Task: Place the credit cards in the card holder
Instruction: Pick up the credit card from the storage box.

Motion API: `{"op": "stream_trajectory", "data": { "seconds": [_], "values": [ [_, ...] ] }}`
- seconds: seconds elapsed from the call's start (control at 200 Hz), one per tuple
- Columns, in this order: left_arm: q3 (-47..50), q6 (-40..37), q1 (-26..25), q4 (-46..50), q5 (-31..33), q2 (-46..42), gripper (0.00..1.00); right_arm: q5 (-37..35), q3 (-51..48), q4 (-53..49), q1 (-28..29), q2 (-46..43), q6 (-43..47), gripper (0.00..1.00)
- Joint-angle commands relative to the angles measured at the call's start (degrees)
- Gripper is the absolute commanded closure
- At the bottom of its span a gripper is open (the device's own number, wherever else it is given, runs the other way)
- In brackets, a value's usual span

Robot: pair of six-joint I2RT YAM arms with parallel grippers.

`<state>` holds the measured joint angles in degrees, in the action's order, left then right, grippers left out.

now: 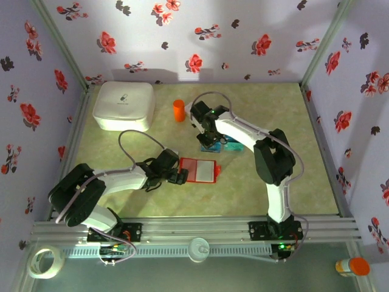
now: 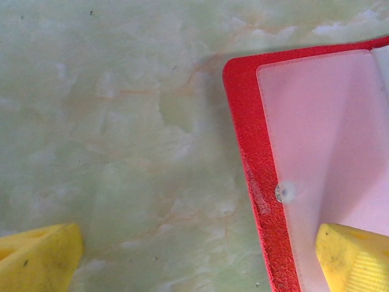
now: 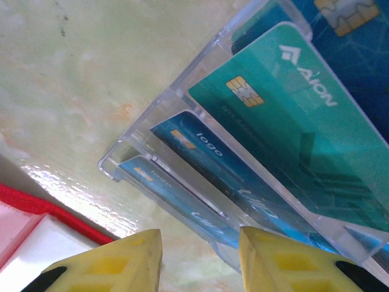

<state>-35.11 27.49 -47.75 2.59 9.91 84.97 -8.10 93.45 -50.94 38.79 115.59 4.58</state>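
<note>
Top external view: the card holder (image 1: 199, 170), a flat red rectangle with a pebbled skin, lies spread open near the middle of the marbled green tabletop (image 1: 304, 182), a little toward the near edge. The left gripper (image 1: 179, 176) sits at its left side. In the left wrist view that gripper (image 2: 194, 261) is released, its blunt yellow fingers (image 2: 36, 258) spread wide; one is over bare tabletop, the other over the holder's (image 2: 255, 152) frosted, translucent pocket, which has a small clear stud on its edge. Just beyond the holder, toward the far edge, the right gripper (image 1: 209, 143) hangs over the credit cards (image 1: 232, 146). The right wrist view shows these thin, glossy cards (image 3: 292, 140), one teal with a gold chip and others blue, leaning in the slots of a clear plastic rack (image 3: 140, 146). The right gripper (image 3: 200, 261) has its ribbed yellow fingers part-way apart at the rack's end, nothing pinched between them. A rounded white box (image 1: 123, 104) fills the far left corner, with a small orange cylinder (image 1: 178, 110) to its right near the far edge.
</note>
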Motion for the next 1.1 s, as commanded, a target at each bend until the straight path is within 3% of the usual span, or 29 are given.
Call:
{"op": "stream_trajectory", "data": {
  "seconds": [0.0,0.265,1.095],
  "values": [
    [0.4,0.9,0.19,0.22,1.6,1.33,0.0,-1.97,2.13,-1.92,0.41,1.99,1.53,0.62],
    [0.57,0.95,0.2,0.05,1.51,1.31,0.0,-1.43,2.88,-1.85,0.41,4.06,1.66,0.63],
    [1.2,1.43,0.19,-0.57,1.51,0.99,0.0,-4.39,2.26,-2.57,-1.59,3.83,2.15,0.86]
  ]
}}
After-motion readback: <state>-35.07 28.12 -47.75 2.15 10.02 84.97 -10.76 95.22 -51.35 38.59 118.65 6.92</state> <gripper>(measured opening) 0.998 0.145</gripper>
